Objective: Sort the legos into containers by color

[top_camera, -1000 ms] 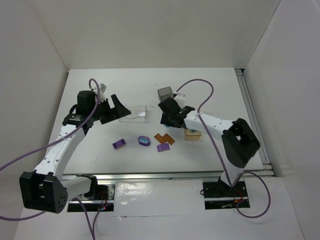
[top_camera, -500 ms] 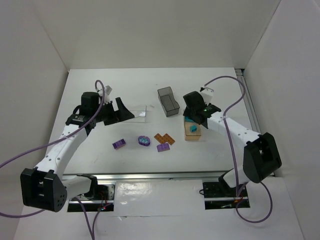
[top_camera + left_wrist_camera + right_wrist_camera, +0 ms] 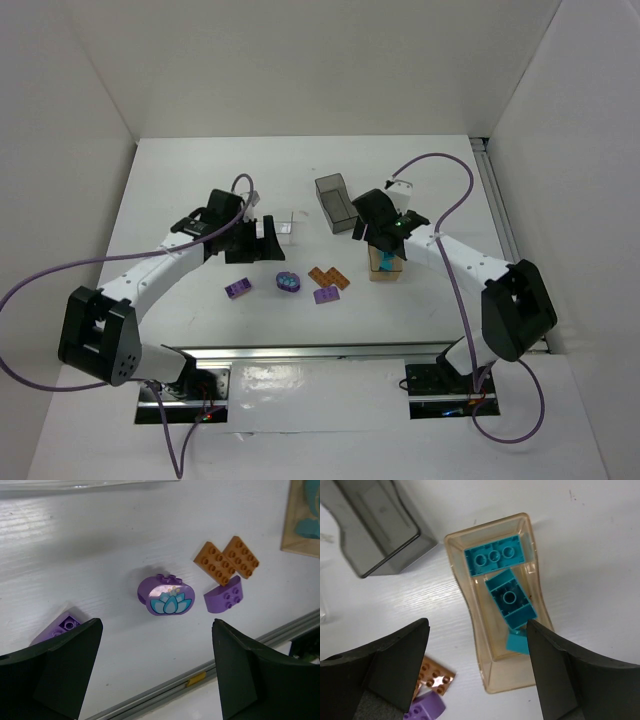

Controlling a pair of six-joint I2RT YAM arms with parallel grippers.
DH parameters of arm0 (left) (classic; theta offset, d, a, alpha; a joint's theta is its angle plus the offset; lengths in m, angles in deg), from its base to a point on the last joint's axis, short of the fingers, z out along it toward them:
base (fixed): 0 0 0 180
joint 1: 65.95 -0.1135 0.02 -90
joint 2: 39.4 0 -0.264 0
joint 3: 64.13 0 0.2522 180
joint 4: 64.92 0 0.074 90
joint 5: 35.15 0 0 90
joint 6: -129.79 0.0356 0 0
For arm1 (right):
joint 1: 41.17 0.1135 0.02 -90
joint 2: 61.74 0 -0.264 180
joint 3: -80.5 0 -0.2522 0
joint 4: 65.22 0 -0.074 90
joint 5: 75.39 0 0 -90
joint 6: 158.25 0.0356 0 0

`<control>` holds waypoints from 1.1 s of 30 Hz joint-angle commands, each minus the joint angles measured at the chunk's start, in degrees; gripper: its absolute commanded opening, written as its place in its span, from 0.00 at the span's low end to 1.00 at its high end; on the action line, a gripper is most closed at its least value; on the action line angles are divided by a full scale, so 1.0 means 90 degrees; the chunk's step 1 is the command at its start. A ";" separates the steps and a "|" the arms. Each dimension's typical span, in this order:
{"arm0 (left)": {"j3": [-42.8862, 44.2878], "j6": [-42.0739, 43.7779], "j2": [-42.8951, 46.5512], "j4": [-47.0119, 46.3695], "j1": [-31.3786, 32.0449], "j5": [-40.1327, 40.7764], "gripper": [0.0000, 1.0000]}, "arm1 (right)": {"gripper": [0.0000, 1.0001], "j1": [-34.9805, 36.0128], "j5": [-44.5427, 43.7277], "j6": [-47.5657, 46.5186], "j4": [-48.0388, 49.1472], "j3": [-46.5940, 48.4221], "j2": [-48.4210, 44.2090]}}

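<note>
- Top external: the surface (image 3: 200, 180) carries three containers in a row across its middle: the clear container (image 3: 289, 226), the smoky grey container (image 3: 337, 202), and the tan container (image 3: 386, 268) nearest the right edge.
- The unsorted legos lie between that row and the near edge: flat purple brick (image 3: 238, 288), oval lotus brick (image 3: 288, 282), orange pair (image 3: 328, 277), curved purple brick (image 3: 326, 295).
- The left jaws hang at the clear container's near side and hide most of it. The right jaws cover the tan container's far end. Their spread is unreadable from above.
- Left wrist: the left jaws are spread wide and hold nothing. They frame the oval lotus brick, which I judge a line-up for a pick.
- The flat purple brick is half hidden behind one finger. The tan container is cut off at the picture's edge, and only a rim strip of the clear container shows.
- Right wrist: the right jaws are spread wide and hold nothing. They hang over the tan container, which holds three teal bricks (image 3: 492, 555), so it is apparently the teal bin.
- The lowest teal brick sits tilted, partly under its neighbour. The smoky grey container is cropped, and no brick shows in its visible part.
</note>
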 commanded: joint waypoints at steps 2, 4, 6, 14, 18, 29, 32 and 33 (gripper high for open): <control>0.0166 -0.0391 -0.0410 0.0241 0.0649 0.1026 0.96 | 0.86 0.0226 -0.0293 0.0018 -0.0257 0.0281 -0.0451; 0.0224 -0.0770 -0.0576 0.0242 0.0924 0.1397 0.96 | 0.86 0.0293 -0.0293 0.0018 -0.0257 0.0125 -0.0587; 0.0224 -0.1161 -0.0791 0.0183 0.1324 0.1671 0.96 | 0.86 0.0294 -0.0293 0.0018 -0.0257 0.0028 -0.0656; 0.0166 -0.3642 -0.1211 0.0241 0.2215 0.2970 1.00 | 0.91 0.0353 -0.0224 0.0077 -0.0257 -0.0110 -0.0832; 0.0224 -0.4521 -0.1611 0.0466 0.2351 0.3303 0.90 | 0.94 0.0353 -0.0157 0.0077 -0.0199 -0.0110 -0.0891; 0.0751 -0.5392 -0.2383 0.0740 0.2488 0.3664 0.82 | 0.96 0.0353 -0.0097 -0.0041 -0.0141 -0.0169 -0.0833; 0.0907 -0.5276 -0.2539 0.0740 0.2488 0.3664 0.82 | 0.98 0.0353 -0.0039 -0.0041 -0.0140 -0.0227 -0.0832; 0.1004 -0.5217 -0.2540 0.0662 0.2488 0.3664 0.82 | 0.98 0.0353 -0.0039 -0.0041 -0.0140 -0.0227 -0.0764</control>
